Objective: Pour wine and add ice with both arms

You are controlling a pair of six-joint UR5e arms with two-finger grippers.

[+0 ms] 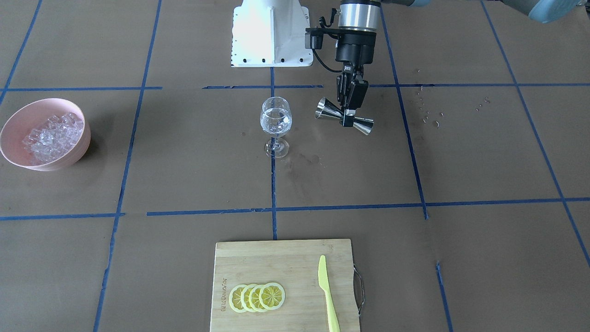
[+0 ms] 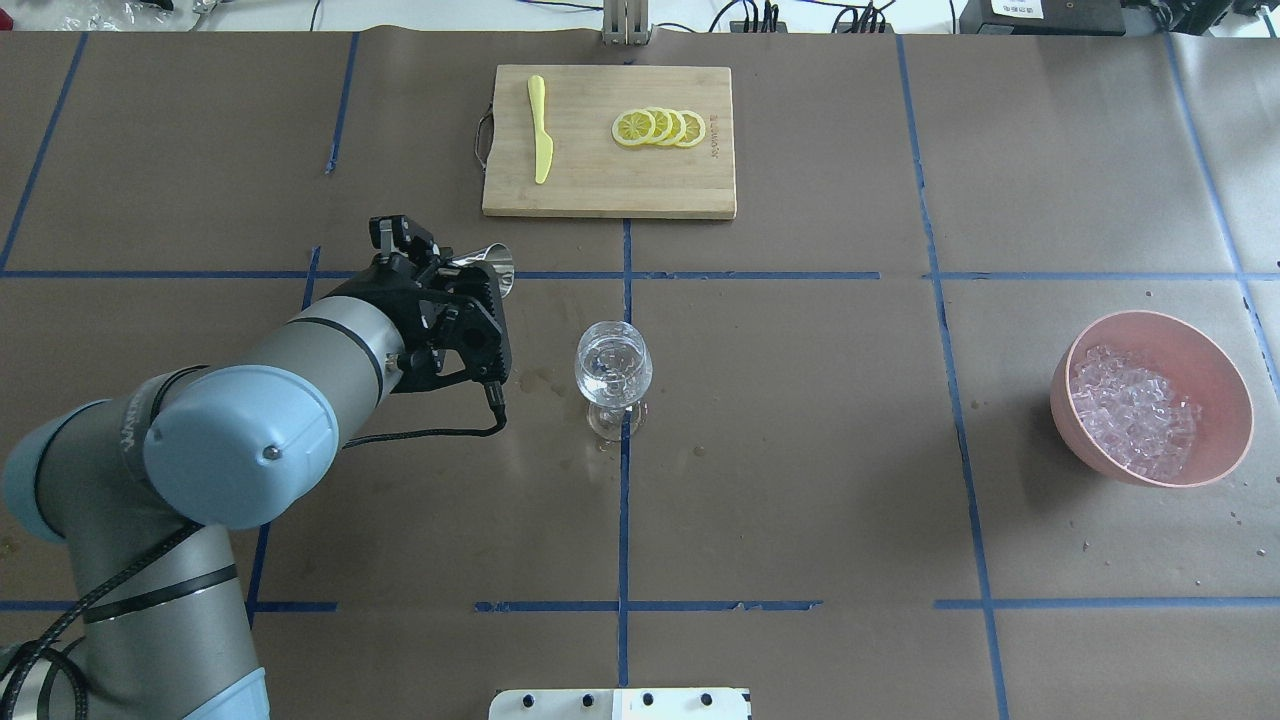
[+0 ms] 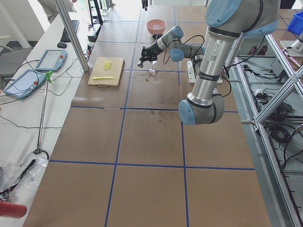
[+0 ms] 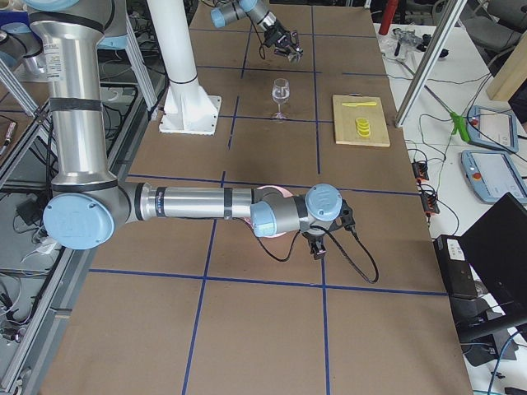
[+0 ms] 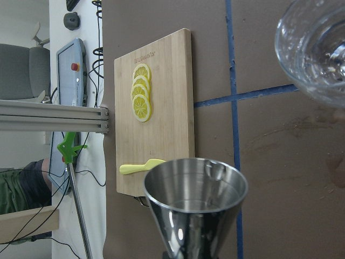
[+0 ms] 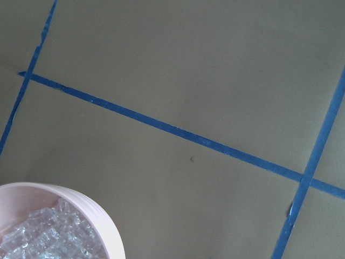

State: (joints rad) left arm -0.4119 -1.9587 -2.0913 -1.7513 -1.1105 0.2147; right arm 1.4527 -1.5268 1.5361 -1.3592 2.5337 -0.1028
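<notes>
My left gripper (image 1: pixel 349 116) is shut on the waist of a steel jigger (image 1: pixel 364 125). It holds the jigger on its side in the air, just beside a clear stemmed wine glass (image 1: pixel 275 121) that stands mid-table. In the left wrist view the jigger (image 5: pixel 194 199) looks empty and the glass (image 5: pixel 318 48) shows at the top right. No wine shows in any view. The ice (image 1: pixel 50 136) is heaped in a pink bowl (image 1: pixel 14 121). My right gripper (image 4: pixel 317 247) hangs by that bowl, and I cannot tell whether it is open or shut.
A wooden cutting board (image 1: pixel 276 263) at the table's far edge from the robot carries lemon slices (image 1: pixel 257 297) and a yellow knife (image 1: pixel 328 295). The white pedestal (image 1: pixel 269 34) stands behind the glass. Small droplets (image 1: pixel 428 115) and a damp stain (image 1: pixel 304 161) mark the paper.
</notes>
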